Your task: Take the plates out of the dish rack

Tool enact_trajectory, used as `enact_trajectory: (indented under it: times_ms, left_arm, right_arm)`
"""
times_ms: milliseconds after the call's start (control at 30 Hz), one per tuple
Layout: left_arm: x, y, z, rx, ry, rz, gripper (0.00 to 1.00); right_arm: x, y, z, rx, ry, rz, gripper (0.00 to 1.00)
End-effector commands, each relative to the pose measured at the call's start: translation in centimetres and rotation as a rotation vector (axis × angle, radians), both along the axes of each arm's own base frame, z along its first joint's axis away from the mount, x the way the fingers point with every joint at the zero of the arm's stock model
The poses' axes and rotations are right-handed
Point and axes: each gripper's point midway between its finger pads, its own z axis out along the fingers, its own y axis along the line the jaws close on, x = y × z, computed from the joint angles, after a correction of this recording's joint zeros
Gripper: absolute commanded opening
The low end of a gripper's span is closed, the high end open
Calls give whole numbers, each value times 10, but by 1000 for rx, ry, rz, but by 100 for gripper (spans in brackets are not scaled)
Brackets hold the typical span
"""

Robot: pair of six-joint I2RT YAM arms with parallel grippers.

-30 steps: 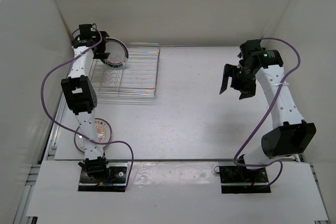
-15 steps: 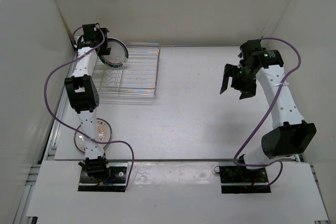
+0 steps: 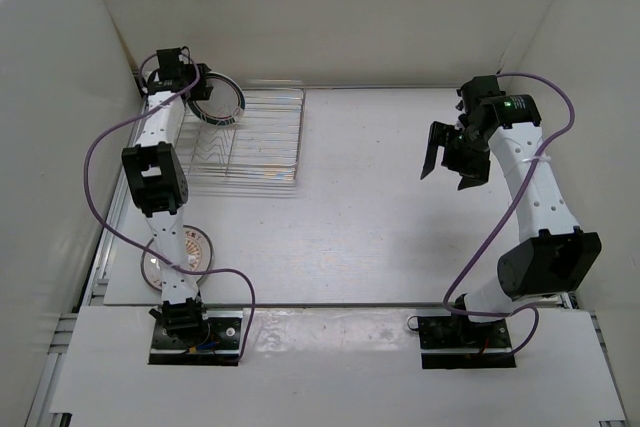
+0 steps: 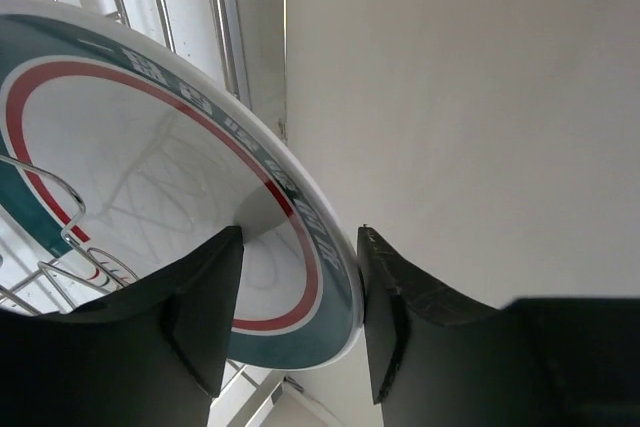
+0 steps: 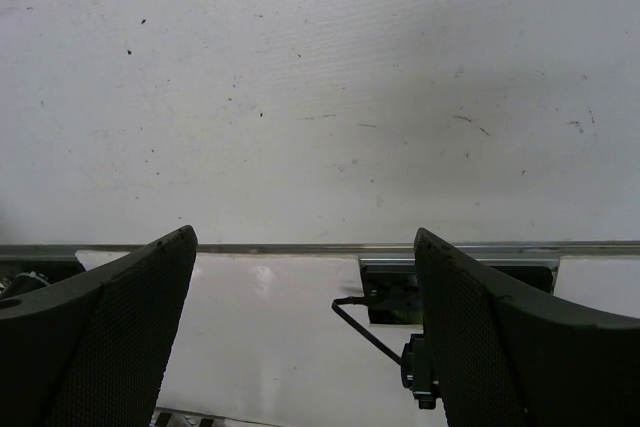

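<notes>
The teal-rimmed plate stands on edge at the back left end of the wire dish rack. My left gripper is closing on its rim. In the left wrist view my left gripper has one finger on each side of the plate, with rack bars behind it. A plate with an orange sunburst centre lies flat on the table at the near left, partly hidden by the left arm. A second white rim shows beside it. My right gripper is open and empty above the table on the right.
The white back wall and the left wall stand close to the rack and the left gripper. The metal edge rail of the table and the right arm's base show below the right gripper.
My left gripper has shifted slightly toward the back wall with the teal-rimmed plate between its fingers. The right arm has hardly moved.
</notes>
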Motion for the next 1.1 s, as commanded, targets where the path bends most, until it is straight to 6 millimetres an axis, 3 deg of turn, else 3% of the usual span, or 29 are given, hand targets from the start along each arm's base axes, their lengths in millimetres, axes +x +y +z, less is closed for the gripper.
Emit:
enact_trajectory:
  times_ms: [0, 233, 267, 367, 400, 467, 500, 533, 567, 600, 633, 800, 1067]
  left_arm:
    - [-7, -5, -1, 11, 10, -31, 53]
    - [-20, -9, 10, 27, -1, -56, 43]
    - [-23, -12, 23, 24, -18, -64, 43]
    - [-29, -11, 31, 30, -24, -70, 38]
    - [-32, -13, 44, 31, -40, -73, 38]
    - [-37, -14, 43, 23, -36, -73, 33]
    - [-41, -14, 60, 23, -63, -69, 33]
    - [-42, -14, 64, 10, -70, -60, 30]
    - [-47, -16, 54, 0, -54, -60, 29]
    - [-52, -18, 73, -8, -87, -60, 27]
    - [-55, -21, 67, -35, -75, -50, 25]
    - [-78, -28, 83, -82, -85, -41, 19]
    - [-91, -42, 150, -111, -205, -80, 15]
  right_arm:
    - [-52, -9, -2, -24, 214, 6, 90]
    - [-52, -8, -2, -18, 216, 5, 90]
    - [-52, -8, -2, -17, 212, 3, 90]
    - [-53, -8, -2, -19, 211, 4, 90]
    - [-54, -8, -2, -18, 215, 5, 90]
    - [-54, -8, -2, -13, 212, 5, 90]
    - [-55, -7, -1, -10, 211, 7, 90]
    - [-55, -7, -1, -8, 210, 6, 90]
    - [-55, -7, -2, -7, 213, 8, 90]
    - [-56, -7, -1, -7, 211, 8, 90]
    - [-56, -7, -1, -8, 209, 12, 90]
    - [-59, -8, 2, -10, 206, 10, 90]
    - [-67, -5, 3, 1, 213, 23, 90]
